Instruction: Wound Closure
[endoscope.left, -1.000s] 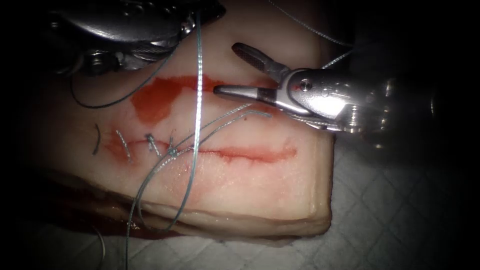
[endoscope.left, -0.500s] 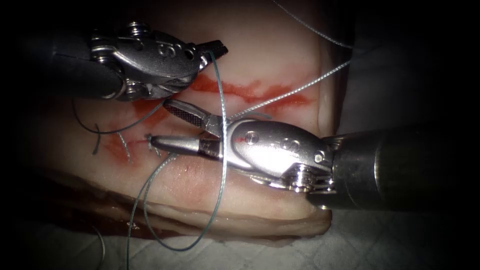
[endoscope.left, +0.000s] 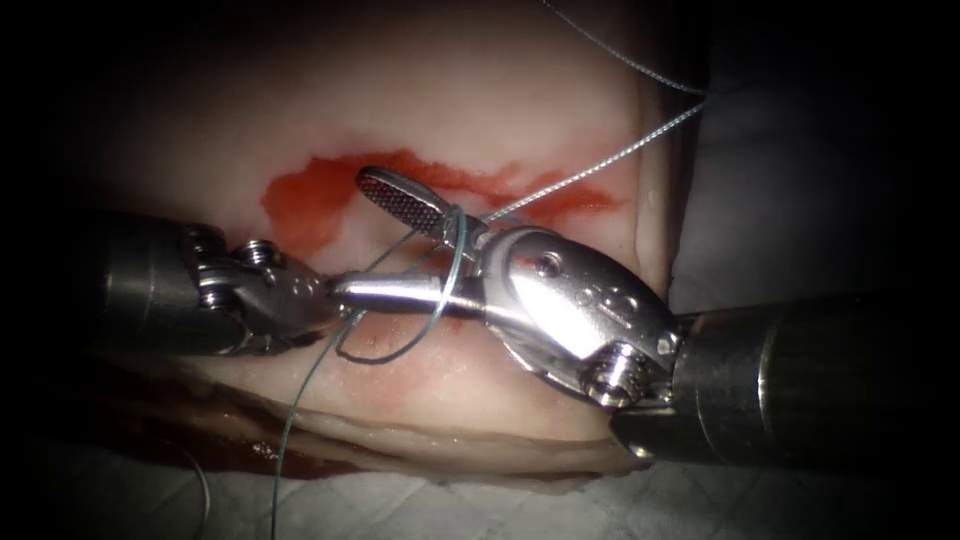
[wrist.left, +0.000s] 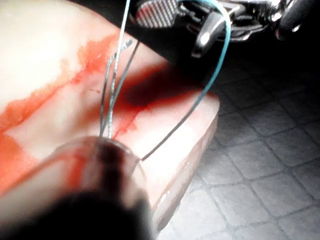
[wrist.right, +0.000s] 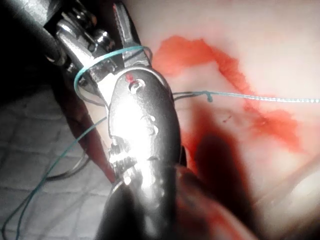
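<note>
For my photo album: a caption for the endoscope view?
Right tool, open, ringed by a thread loop, meets left tool over the tissue.

Thread (wrist.left: 111, 85) strands cross the red-stained tissue (wrist.left: 45, 60)

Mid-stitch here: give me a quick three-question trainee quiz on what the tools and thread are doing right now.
1. True or false: the right tool has its jaws shut.
2. The thread is looped around: A) the right tool's jaws; B) a pin; C) a swab.
3. Fill in: the left tool holds the ____.
Key: 1 false, they stand open; 2 A; 3 thread.
</note>
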